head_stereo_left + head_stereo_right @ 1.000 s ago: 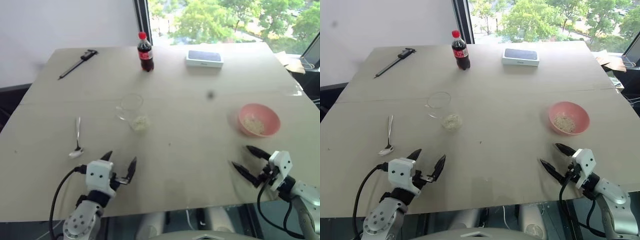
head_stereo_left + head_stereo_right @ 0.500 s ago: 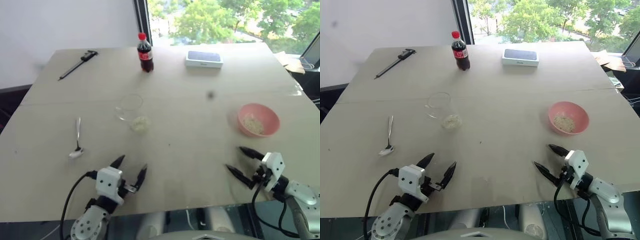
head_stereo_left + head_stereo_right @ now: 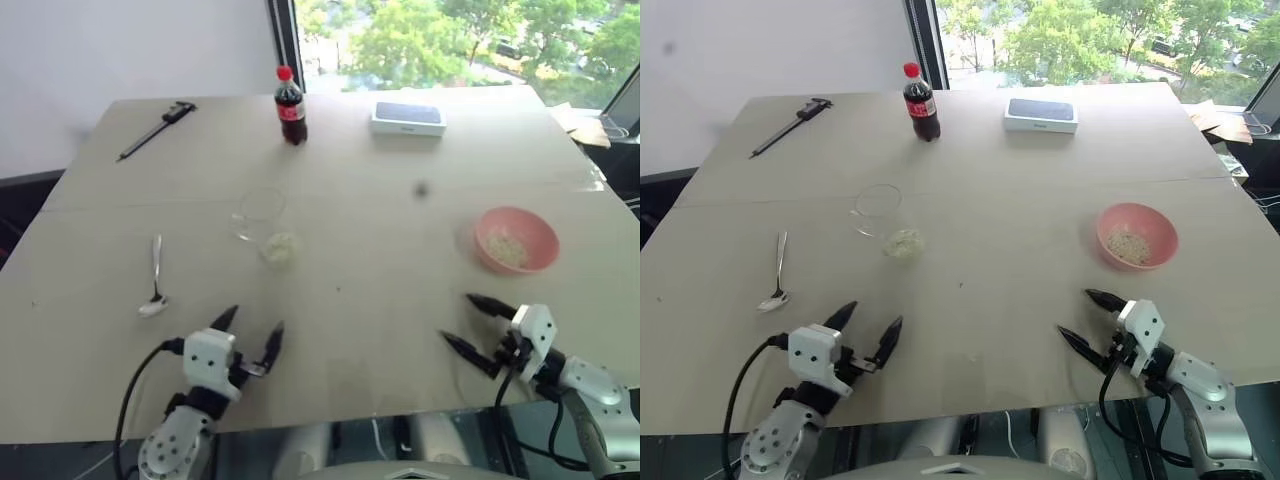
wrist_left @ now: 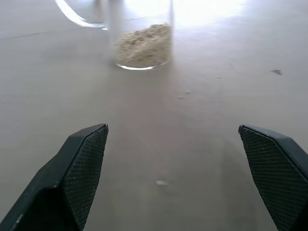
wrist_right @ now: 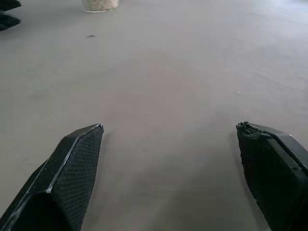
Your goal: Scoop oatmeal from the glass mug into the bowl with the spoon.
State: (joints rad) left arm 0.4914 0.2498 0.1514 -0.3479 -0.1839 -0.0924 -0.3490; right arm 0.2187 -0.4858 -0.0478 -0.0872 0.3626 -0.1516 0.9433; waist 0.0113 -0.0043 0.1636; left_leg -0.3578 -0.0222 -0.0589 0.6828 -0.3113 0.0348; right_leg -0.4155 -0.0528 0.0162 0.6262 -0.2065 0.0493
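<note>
You see pale beige flaky oatmeal [image 4: 143, 45] heaped low inside the clear thin-walled glass mug [image 3: 883, 219]; both grippers [image 3: 865, 331] [image 3: 1087, 317] stand released, empty.

Left claw [image 3: 250, 333] spread wide, right claw [image 3: 466, 321] spread wide, both empty

You've got a cola bottle [image 3: 290, 105] upright at the far edge of the surface [image 3: 380, 260], a white phone box [image 3: 408, 118] to its right, and black calipers [image 3: 155, 128] lying diagonally at the far left corner.
</note>
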